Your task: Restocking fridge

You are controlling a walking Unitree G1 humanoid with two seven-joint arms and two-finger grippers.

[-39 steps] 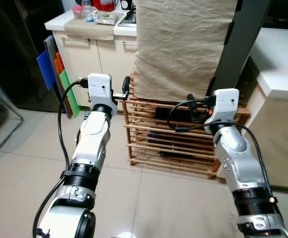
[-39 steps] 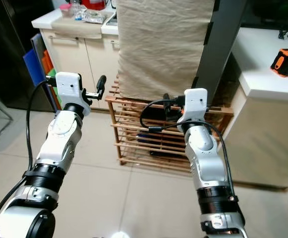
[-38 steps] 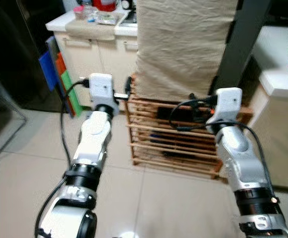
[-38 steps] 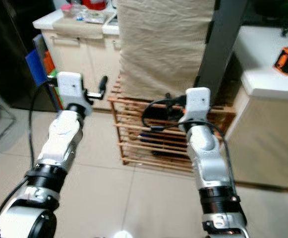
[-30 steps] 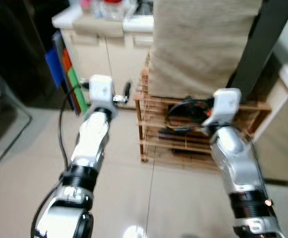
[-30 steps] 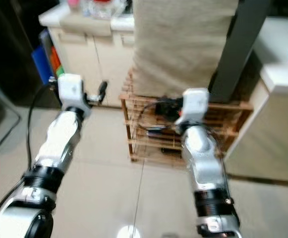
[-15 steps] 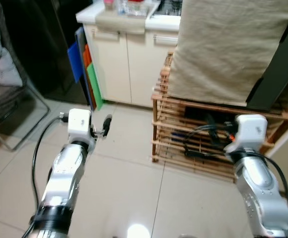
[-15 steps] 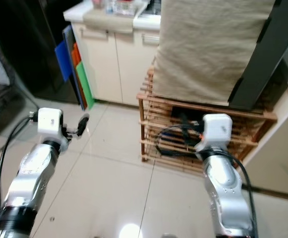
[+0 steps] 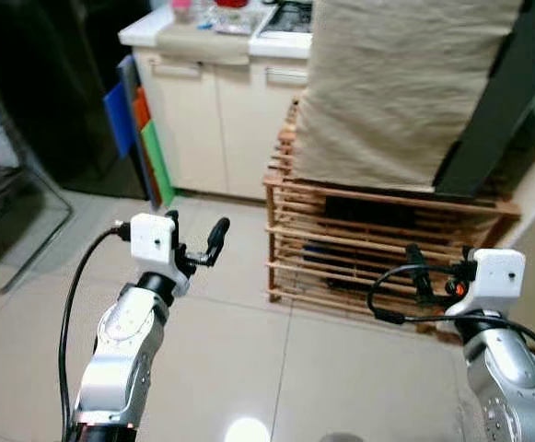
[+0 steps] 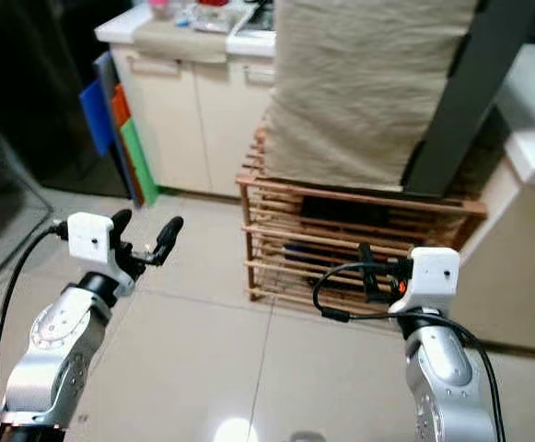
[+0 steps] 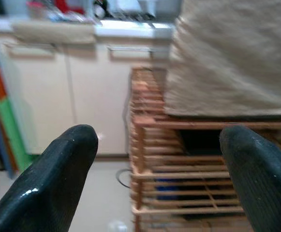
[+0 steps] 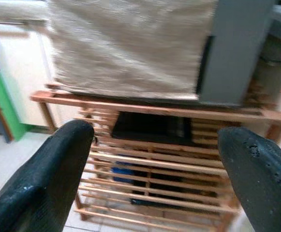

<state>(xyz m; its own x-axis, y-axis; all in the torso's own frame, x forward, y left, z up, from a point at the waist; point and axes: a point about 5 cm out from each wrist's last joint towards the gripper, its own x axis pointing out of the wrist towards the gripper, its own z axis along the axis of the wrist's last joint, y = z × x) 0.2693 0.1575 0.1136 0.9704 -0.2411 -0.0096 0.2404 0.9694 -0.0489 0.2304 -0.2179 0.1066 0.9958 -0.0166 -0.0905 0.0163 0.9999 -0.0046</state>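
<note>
My left gripper [image 9: 195,236] hangs open over the tiled floor, with nothing between its fingers, to the left of a wooden slatted rack [image 9: 377,241]. My right gripper [image 12: 155,133] is also open and holds nothing; it points at the rack's front from close by. In the left wrist view the black fingertips [image 11: 67,166] frame the rack and the cream cabinets [image 11: 82,92]. A tall dark appliance front [image 9: 37,74] fills the far left, in shadow.
A beige cloth [image 9: 396,83] drapes a bulky object on top of the rack. Blue, orange and green boards [image 9: 138,129] lean beside the cabinets [image 9: 203,120]. A dark grey post [image 9: 493,101] stands at right, and a metal chair frame [image 9: 18,221] at left.
The whole picture has shifted, so the camera has moved: the rack now sits a little further left. Both grippers stay open and hold nothing.
</note>
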